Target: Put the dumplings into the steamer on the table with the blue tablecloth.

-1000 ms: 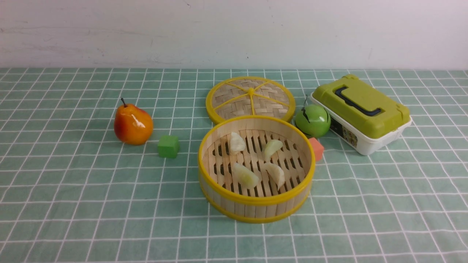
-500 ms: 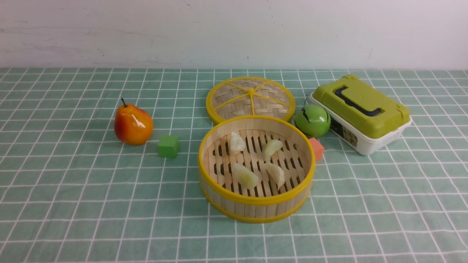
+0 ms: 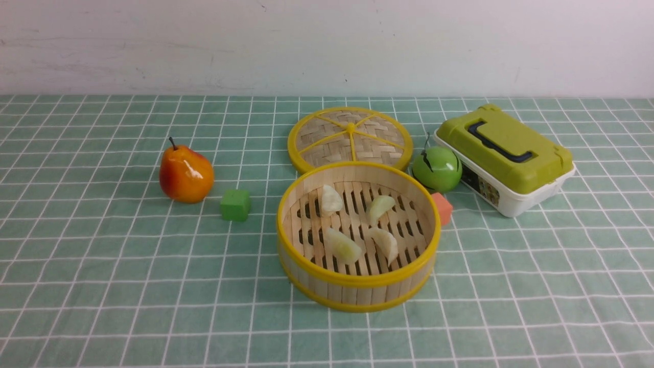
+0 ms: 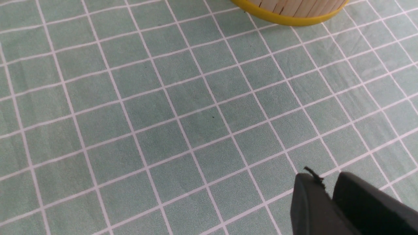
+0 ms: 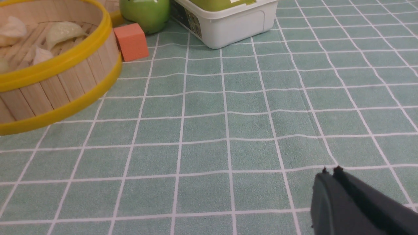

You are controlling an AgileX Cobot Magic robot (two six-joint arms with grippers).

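Nothing has moved: four pale crescent dumplings (image 3: pixel 357 225) lie in the round bamboo steamer (image 3: pixel 357 286); left gripper (image 4: pixel 328 186) slightly parted, right gripper (image 5: pixel 329 174) together, both empty.

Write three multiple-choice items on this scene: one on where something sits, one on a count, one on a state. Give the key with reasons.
1. Where is the orange cube?
A. inside the steamer
B. on the cloth, right of the steamer
C. on the green-lidded box

2. How many dumplings lie in the steamer?
A. two
B. three
C. four

3. How is the steamer's lid?
A. off, flat on the cloth behind the steamer
B. closed on the steamer
C. held in a pincer

Key: 1 B, the front view shows it beside the steamer wall; 2 C, four pale crescents rest on the slats; 3 A, the woven disc lies behind the open basket.
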